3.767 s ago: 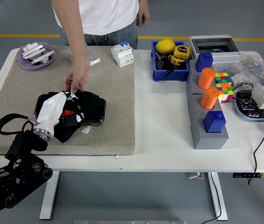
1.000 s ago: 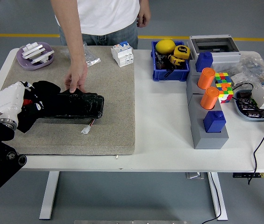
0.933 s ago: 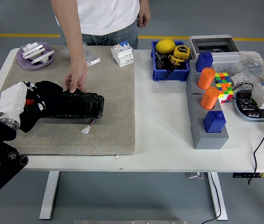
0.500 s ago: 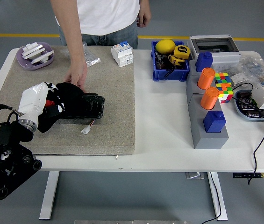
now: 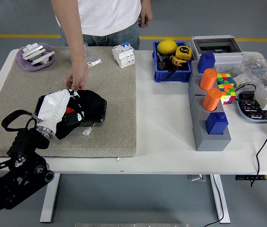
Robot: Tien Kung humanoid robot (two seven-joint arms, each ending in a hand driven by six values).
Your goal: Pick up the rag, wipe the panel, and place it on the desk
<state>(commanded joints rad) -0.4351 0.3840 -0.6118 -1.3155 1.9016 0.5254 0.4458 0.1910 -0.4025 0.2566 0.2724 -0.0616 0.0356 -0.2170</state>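
A black rag [image 5: 87, 105] lies over a black panel [image 5: 101, 112] on the beige mat [image 5: 114, 94]. My left hand [image 5: 66, 109], white with dark fingers, is shut on the rag and presses it on the panel's middle. The panel is mostly hidden under the rag and hand; its right end shows. A person's hand [image 5: 78, 78] holds the panel's far edge. My right hand is out of view.
A purple dish [image 5: 35, 56] of white parts stands at the mat's far left. A white breaker [image 5: 124, 54], a blue bin [image 5: 172, 64], grey blocks with orange cylinders [image 5: 210, 92] and cables [image 5: 265, 137] are to the right. A small white connector [image 5: 86, 132] lies by the panel.
My left hand has dragged the rag rightward along the panel, from the panel's left end to its middle. The person's hand has stayed on the panel's far edge.
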